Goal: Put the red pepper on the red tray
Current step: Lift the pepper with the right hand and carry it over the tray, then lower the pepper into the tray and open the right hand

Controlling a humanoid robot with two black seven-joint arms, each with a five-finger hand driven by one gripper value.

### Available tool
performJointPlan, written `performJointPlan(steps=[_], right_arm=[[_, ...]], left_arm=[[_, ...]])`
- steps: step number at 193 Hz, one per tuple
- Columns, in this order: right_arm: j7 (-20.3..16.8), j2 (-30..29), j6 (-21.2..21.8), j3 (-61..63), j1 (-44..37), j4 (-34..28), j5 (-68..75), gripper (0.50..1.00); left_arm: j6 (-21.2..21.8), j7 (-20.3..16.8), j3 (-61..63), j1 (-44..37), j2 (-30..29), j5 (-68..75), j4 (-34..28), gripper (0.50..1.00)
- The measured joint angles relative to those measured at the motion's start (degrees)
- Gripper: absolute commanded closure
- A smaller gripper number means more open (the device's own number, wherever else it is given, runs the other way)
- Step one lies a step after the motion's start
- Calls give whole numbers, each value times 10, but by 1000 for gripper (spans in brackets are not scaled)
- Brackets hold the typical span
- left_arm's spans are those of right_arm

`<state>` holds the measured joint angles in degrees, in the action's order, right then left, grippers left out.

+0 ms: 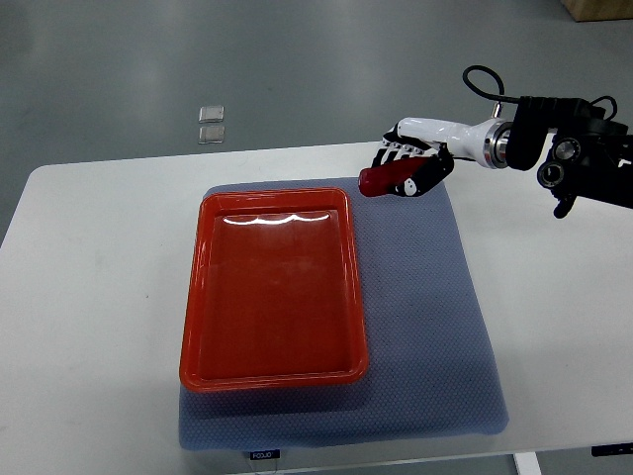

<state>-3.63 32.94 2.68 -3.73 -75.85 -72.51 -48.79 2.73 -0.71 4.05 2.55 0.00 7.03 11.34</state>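
— Table (89, 297), white, is sitting across the whole view w/ a blue-grey mat (435, 346) lying on it. What's on the far left?

— Nothing on the tabletop there. Beyond the far edge, two small clear squares (212, 124) are lying on the grey floor.

— And on the mat?

— Red tray (273, 371) is resting on the mat's left part, long side running away from the robot, light glaring near its far rim.

— Pepper?

— Red pepper (381, 180) is hanging in the right hand (410, 170), just past the tray's far-right corner, above the mat's far edge, not inside the tray.

— Fingers?

— Black-and-white fingers (427, 176) are curling round the pepper's right end; its red left end is sticking out toward the tray.

— Arm?

— Right arm (554, 148) is reaching in from the right edge, a black cable looping above the wrist.
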Motion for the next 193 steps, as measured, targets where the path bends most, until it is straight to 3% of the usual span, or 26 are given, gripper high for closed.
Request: performJointPlan(steps=[58,133,193], right_arm=[[-1,-128,-8,-51,-50,40,37,1000],[-1,-315,-25,-81,-15,153,37,1000],[-1,-329,-27,-81,40,214,26,1000]], left_arm=[[0,0,0,0,0,0,0,500],[0,0,-2,0,0,0,1,500],[0,0,-3,0,0,0,1,500]])
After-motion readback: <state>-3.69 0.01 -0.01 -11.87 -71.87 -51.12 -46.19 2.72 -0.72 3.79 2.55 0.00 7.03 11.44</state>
